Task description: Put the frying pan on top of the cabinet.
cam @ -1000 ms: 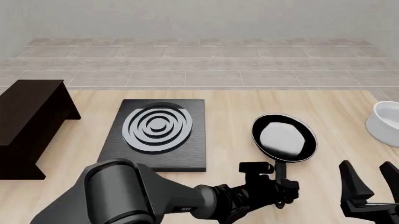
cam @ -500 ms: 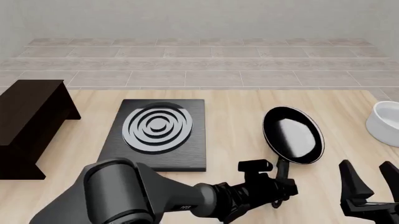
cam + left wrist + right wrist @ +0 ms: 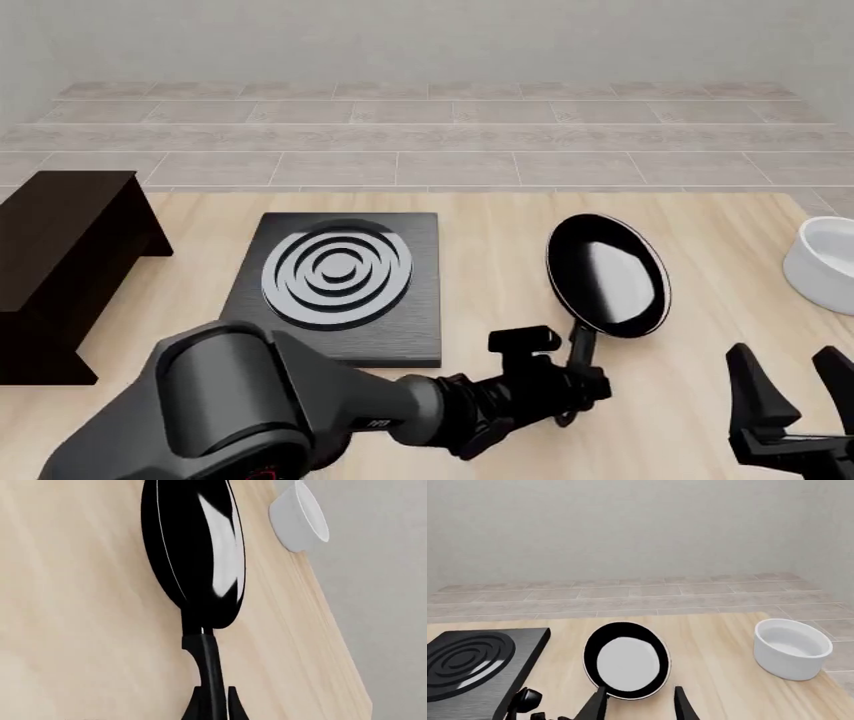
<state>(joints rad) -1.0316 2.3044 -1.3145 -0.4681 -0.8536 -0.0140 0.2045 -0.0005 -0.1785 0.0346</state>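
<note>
The frying pan [image 3: 607,275] is glossy black with a shiny grey-white base. It hangs tilted above the table, right of the stove plate. My left gripper [image 3: 571,385] is shut on its long black handle [image 3: 582,345]. In the left wrist view the pan [image 3: 200,545] stands on edge, with the handle [image 3: 208,665] running between my left gripper [image 3: 213,711]. The pan [image 3: 627,662] also shows in the right wrist view. The dark brown cabinet [image 3: 60,255] stands at the far left. My right gripper [image 3: 794,400] is open and empty at the front right; it also shows in its own wrist view [image 3: 639,707].
A flat black stove plate [image 3: 340,285] with silver rings lies between the cabinet and the pan; it also shows in the right wrist view [image 3: 474,660]. A white bowl [image 3: 821,260] sits at the table's right edge, also seen from both wrists [image 3: 300,517] [image 3: 790,650].
The pan has come up off the table, tilted onto its edge and shifted a little left with my left gripper. The right arm has not moved.
</note>
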